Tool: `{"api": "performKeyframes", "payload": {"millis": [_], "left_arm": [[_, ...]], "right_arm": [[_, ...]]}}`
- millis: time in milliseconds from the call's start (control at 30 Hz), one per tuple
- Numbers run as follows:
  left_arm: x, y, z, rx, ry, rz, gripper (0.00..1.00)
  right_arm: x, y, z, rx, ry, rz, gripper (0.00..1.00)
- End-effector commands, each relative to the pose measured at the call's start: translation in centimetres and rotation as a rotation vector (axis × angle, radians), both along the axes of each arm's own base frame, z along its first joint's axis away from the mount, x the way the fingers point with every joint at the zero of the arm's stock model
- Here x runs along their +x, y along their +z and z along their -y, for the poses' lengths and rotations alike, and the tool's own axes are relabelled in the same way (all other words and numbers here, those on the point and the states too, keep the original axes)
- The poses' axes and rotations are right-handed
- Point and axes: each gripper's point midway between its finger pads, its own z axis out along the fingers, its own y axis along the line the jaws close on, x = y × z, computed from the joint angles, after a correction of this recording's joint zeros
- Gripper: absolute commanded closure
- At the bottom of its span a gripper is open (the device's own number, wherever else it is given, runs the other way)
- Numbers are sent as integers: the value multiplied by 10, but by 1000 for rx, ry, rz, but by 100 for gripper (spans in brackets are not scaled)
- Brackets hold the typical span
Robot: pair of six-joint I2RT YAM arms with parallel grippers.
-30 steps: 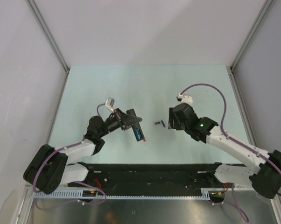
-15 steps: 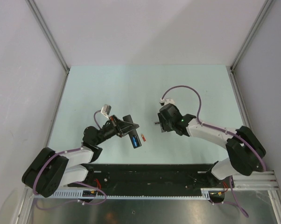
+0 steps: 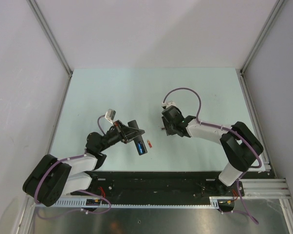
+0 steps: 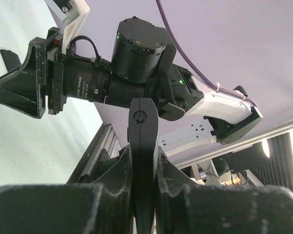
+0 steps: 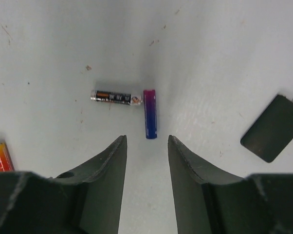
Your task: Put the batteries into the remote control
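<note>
My left gripper (image 3: 130,131) is shut on the black remote control (image 3: 139,139), held above the table with a blue battery (image 3: 142,147) in its slot. In the left wrist view the remote (image 4: 143,146) stands edge-on between the fingers. A red-orange battery (image 3: 148,144) lies on the table beside the remote's end. My right gripper (image 5: 146,141) is open and points down just short of a blue battery (image 5: 150,113), which lies in line with the gap. A black-and-orange battery (image 5: 116,96) touches the blue one's far end. The red-orange battery (image 5: 1,156) shows at the left edge.
A flat black battery cover (image 5: 273,127) lies on the table to the right of my right gripper. In the top view my right gripper (image 3: 163,127) is near the table's middle, a short way right of the remote. Grey walls enclose the pale green table (image 3: 112,92).
My right gripper has moved left over the two batteries, its arm swinging round. My left gripper with the remote shifted slightly left and nearer, then held still.
</note>
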Motion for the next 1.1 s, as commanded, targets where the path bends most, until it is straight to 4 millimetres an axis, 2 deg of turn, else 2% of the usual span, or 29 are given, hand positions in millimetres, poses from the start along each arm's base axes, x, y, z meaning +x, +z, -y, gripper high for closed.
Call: {"api": "performKeyframes", "payload": {"millis": [0,267,567,867,967,1033,1067], "left_arm": [[-10,29,-6,-66,-8,142,100],[-11,28,-6,-64,-13,143,100],[-11,28,-6,-63,-12,144,100],[-11,26,-6,-60,-14,139,100],[-11,26,-6,-59,-15,138,100],[-11,26,-6,-59,-15,139,100],[-11,26,-6,-59,-13,139,100]], "right_arm": [[21,6,-7,-9,3,40,58],[21,-11,3,-66,-23,6,64],[23,-18,3,-65,-18,-14,68],[15,-22,2,-65,-12,-51,75],[12,-24,0,-52,-7,-71,80],[9,-25,-1,-41,-9,-87,87],[8,-25,0,-32,-27,-97,96]]}}
